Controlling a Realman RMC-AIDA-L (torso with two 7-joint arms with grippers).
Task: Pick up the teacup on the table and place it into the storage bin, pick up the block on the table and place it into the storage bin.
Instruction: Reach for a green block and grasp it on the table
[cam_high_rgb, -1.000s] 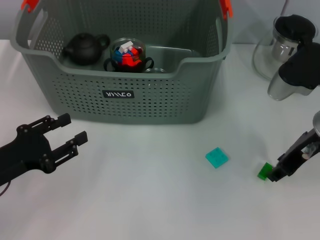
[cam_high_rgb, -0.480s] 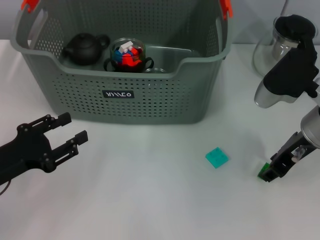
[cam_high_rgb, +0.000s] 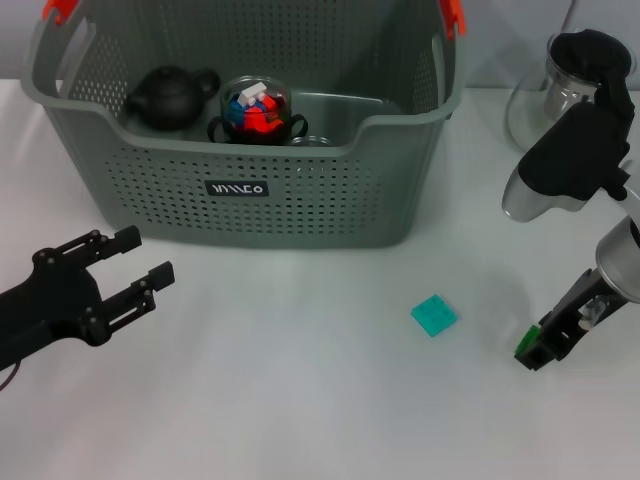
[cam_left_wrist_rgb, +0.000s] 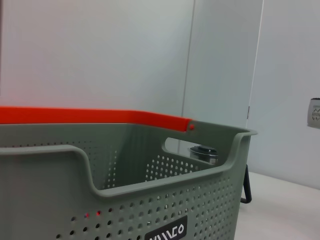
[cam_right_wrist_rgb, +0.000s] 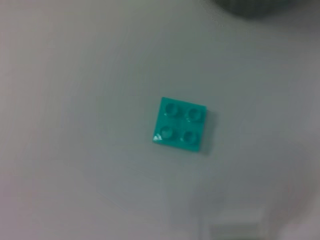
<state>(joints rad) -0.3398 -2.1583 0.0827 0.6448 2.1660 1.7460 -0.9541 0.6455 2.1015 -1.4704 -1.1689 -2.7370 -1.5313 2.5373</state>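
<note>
A flat teal block (cam_high_rgb: 434, 315) lies on the white table in front of the storage bin (cam_high_rgb: 400, 120); the right wrist view looks straight down on that teal block (cam_right_wrist_rgb: 180, 124). At the table's right, my right gripper (cam_high_rgb: 538, 350) is down at the surface, part open at a small green block (cam_high_rgb: 524, 346). Inside the bin stand a glass teacup (cam_high_rgb: 256, 110) holding red, blue and white bricks, and a black teapot (cam_high_rgb: 170, 95). My left gripper (cam_high_rgb: 148, 255) hovers open at the front left, holding nothing. The left wrist view shows mainly the storage bin (cam_left_wrist_rgb: 150, 200).
A glass pitcher with a metal insert and black lid (cam_high_rgb: 560, 95) stands at the back right, partly behind my right arm. The bin's rim carries orange clips (cam_high_rgb: 455, 15). White table with the teal block on it lies between the two grippers.
My right arm has swung leftward over the pitcher, and its gripper has slid slightly left and nearer, covering more of the green block. The left arm and teal block have not moved.
</note>
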